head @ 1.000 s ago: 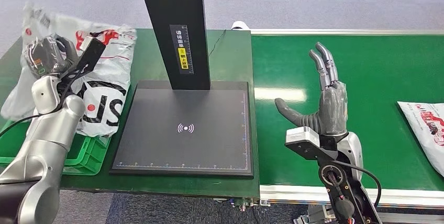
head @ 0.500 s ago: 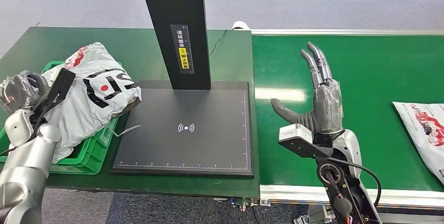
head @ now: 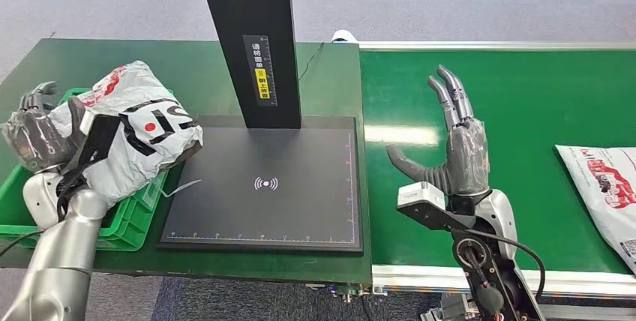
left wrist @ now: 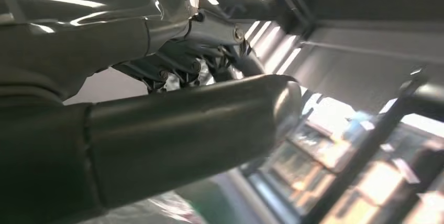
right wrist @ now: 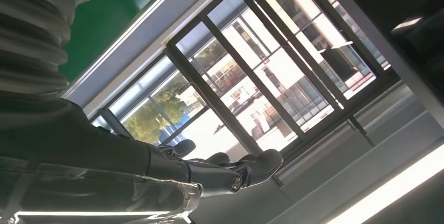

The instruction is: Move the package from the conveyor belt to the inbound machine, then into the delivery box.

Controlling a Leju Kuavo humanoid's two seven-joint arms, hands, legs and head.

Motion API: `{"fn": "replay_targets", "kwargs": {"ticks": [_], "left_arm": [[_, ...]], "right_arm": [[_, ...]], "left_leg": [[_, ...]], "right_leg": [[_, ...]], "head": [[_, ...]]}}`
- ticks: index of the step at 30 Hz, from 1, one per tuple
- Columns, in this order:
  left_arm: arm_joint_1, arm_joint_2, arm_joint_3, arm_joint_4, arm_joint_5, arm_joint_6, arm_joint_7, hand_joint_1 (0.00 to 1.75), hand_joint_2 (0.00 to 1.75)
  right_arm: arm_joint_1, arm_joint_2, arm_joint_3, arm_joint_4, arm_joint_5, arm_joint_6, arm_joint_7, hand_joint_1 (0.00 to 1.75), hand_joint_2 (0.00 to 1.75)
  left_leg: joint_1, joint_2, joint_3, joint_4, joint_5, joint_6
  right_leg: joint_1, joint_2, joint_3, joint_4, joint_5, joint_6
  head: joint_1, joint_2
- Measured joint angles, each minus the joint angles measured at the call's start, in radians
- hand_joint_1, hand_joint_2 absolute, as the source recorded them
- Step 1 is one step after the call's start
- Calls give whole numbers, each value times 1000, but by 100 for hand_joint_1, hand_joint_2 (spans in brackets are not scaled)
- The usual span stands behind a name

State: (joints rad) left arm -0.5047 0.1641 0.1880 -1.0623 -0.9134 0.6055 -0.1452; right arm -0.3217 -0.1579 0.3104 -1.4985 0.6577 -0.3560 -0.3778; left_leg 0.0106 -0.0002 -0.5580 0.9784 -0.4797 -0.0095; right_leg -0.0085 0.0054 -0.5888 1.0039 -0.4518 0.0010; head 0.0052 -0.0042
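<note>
A: While the pkg [head: 139, 137] is seen lying on the green box [head: 131, 223] at the table's left end, pos. is to be called — how far along is the task judged?

B: Nearly done, by the look of it. Pkg is off the belt [head: 540, 111] and off the scanner pad [head: 262, 186]; it is draped over the box's rim, part propped above it, one corner overhanging the pad's edge. Not fully settled inside, so the drop-in may need finishing.

A: And the left hand [head: 37, 130]?

B: It's seen just beside the pkg's left side, fingers spread upward. Touching or slightly apart can't be told from the head view; no grip is made out. Wrist view is blurred, nothing firm can be added.

A: Right hand [head: 454, 148]?

B: Held up over the belt, well apart from that pkg, fingers straight, thumb out to the side, nothing held.

A: Anything left on the belt?

B: A 2nd pkg [head: 604, 190] is lying at the belt's right end, near the frame edge. It's judged to be next in line; it's untouched as yet.
</note>
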Motion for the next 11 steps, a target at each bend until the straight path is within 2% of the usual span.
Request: {"fn": "replay_targets", "kwargs": {"ticks": [2,5,11], "left_arm": [[39,-25,-4,-82,17,12,-33,0,0],[73,-44,-6,-158,25,13,-40,0,0],[97,-60,-7,-222,35,13,-57,0,0]], "right_arm": [[6,0,0,0,0,0,-4,0,175],[10,0,1,0,0,-1,-6,0,175],[14,0,1,0,0,-2,-8,0,175]], "left_leg": [[0,0,0,0,0,0],[0,0,0,0,0,0],[0,0,0,0,0,0]], "right_leg": [[0,0,0,0,0,0],[0,0,0,0,0,0],[0,0,0,0,0,0]], "head": [[0,0],[0,0],[0,0]]}}
